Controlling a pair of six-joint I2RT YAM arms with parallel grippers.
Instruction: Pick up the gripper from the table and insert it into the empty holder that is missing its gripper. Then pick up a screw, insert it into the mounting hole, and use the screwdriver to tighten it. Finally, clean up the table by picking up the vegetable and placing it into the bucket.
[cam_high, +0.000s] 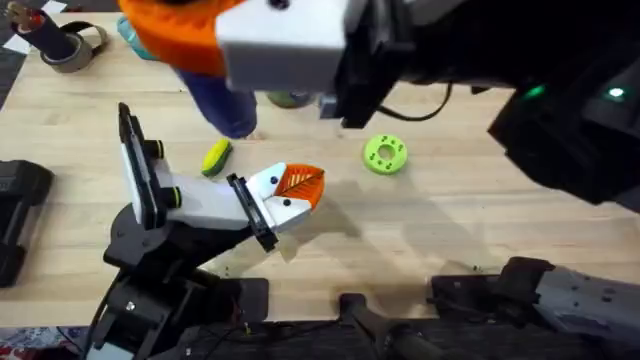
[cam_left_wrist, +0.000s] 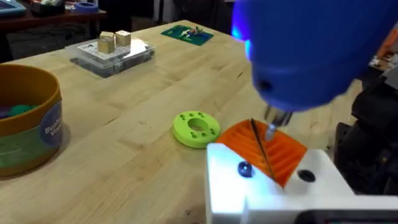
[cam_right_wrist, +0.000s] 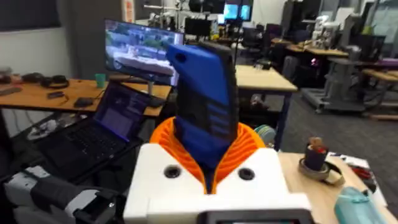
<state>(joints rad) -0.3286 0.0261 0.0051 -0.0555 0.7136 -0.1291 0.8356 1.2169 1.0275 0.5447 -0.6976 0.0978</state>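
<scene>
**Screwdriver (cam_right_wrist: 205, 106) sat off the hole, a slip looked likely**

The screwdriver hung tip-down over the holder (cam_high: 195, 205), its thick blue handle clamped between the orange jaws of the right gripper (cam_right_wrist: 208, 155). The left gripper was shut.

The orange gripper (cam_high: 300, 184) already sat at the holder's end. In the left wrist view the driver's tip appeared to hang clear of that ribbed face, between two dark mounting points and not in either. Pressing down and turning from there would probably skate the tip across the ribs, scarring the lattice or shoving the holder sideways. Whether a screw was seated could not be made out, so turning might tighten nothing.

A sideways shove could also knock the vegetable (cam_high: 216, 157), which lay on the table just beside the holder. It was well apart from the bucket (cam_left_wrist: 31, 118).

The table (cam_high: 480, 230) was pale wood with visible grain. It carried a clear box (cam_left_wrist: 115, 55), a tape roll (cam_high: 70, 45) and a green holed disc (cam_left_wrist: 196, 129) near the holder. Behind lay a workshop with desks, a monitor (cam_right_wrist: 140, 50) and an open laptop (cam_right_wrist: 106, 130).
</scene>
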